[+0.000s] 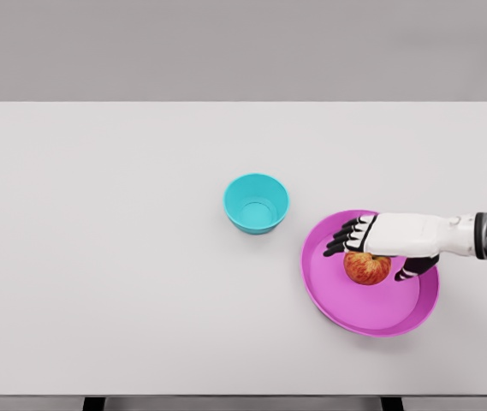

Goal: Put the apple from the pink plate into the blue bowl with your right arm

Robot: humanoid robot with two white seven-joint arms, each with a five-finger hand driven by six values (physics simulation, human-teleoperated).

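Note:
A red and yellow apple (367, 269) lies on the pink plate (380, 317) at the right of the white table. My right hand (369, 257) reaches in from the right edge and hovers right over the apple, palm down. Its dark fingers (346, 238) stretch leftward past the fruit, the thumb (414, 269) sits on the apple's right side, and the hand is open, not closed around it. The hand hides the apple's upper part. The blue bowl (256, 203) stands empty, to the left of the plate and a little further back.
The white table (97, 257) spans the view, with its front edge near the bottom of the picture. A grey wall rises behind it.

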